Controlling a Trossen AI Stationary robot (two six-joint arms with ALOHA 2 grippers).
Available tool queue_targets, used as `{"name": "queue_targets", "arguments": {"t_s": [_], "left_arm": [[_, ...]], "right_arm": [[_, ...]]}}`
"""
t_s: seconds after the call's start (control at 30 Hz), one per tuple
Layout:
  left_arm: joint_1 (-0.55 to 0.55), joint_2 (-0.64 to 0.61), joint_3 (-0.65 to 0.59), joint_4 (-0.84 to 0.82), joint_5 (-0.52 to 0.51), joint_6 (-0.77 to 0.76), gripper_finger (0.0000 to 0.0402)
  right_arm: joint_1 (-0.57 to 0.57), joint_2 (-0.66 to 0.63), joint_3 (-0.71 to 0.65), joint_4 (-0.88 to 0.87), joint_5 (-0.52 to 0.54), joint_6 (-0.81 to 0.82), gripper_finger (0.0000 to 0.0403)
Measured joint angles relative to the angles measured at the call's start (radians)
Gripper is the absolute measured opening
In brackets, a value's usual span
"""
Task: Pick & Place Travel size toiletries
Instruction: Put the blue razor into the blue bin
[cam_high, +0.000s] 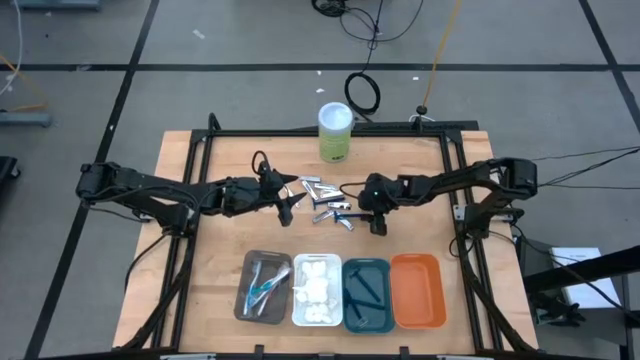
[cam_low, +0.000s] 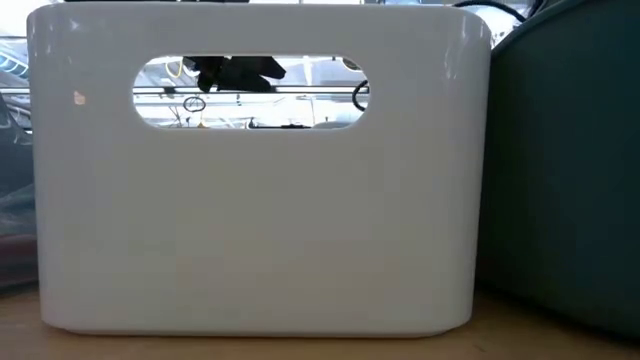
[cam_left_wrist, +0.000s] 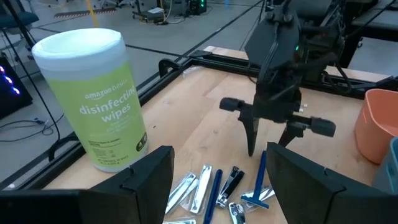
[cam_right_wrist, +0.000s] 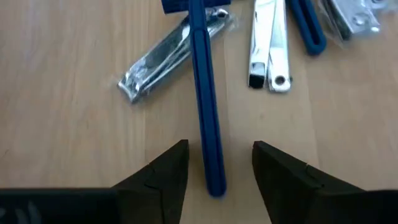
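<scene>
Razor handle, dark blue (cam_right_wrist: 207, 118), lies flat on the wooden tabletop (cam_right_wrist: 68, 130) directly between the two dark fingers of the right hand (cam_right_wrist: 217, 165), which straddle its near end with a little bare wood showing on each side, so the fingers stand released around it rather than clenched on it. Just beyond that hand's fingertips, a silver nail clipper (cam_right_wrist: 168, 56) lies slanted beside the razor's head end, with a second pair of silver clippers (cam_right_wrist: 268, 46) and another blue razor (cam_right_wrist: 309, 28) on the handle's other side. Seen from the left wrist, the right hand (cam_left_wrist: 272, 146) points down at a slant over the same razor (cam_left_wrist: 260, 183), its tips at or just above the wood. The left hand (cam_high: 290, 202) waits with its fingers (cam_left_wrist: 146, 180) spread wide and nothing between them, just beside the small heap of clippers and razors (cam_high: 328, 205) that lies between the two hands. A green-and-white wipes canister (cam_left_wrist: 93, 99) stands upright beyond the left hand. On the near side of both hands sits a row of four trays: brown (cam_high: 243, 300) holding toothbrushes (cam_high: 264, 288), white (cam_high: 297, 318) holding soft white wads (cam_high: 316, 288), teal (cam_high: 350, 322) holding razors (cam_high: 364, 292), and orange (cam_high: 418, 290). The low view is filled by the wall of the white tray (cam_low: 250, 220).
</scene>
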Motion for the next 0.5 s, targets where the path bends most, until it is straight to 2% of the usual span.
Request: {"name": "queue_targets", "arguments": {"t_s": [0.27,0.37,0.5], "left_arm": [[0.0,0.0,0.0,-0.002,0.0,-0.001,0.0251],[0.0,0.0,0.0,-0.006,0.0,-0.002,0.0251],[0.0,0.0,0.0,-0.006,0.0,-0.002,0.0251]], "right_arm": [[0.008,0.056,0.003,0.053,0.003,-0.007,0.0134],[0.008,0.036,0.001,0.044,0.002,-0.008,0.0097],[0.008,0.009,-0.001,0.03,0.005,-0.01,0.0028]]}}
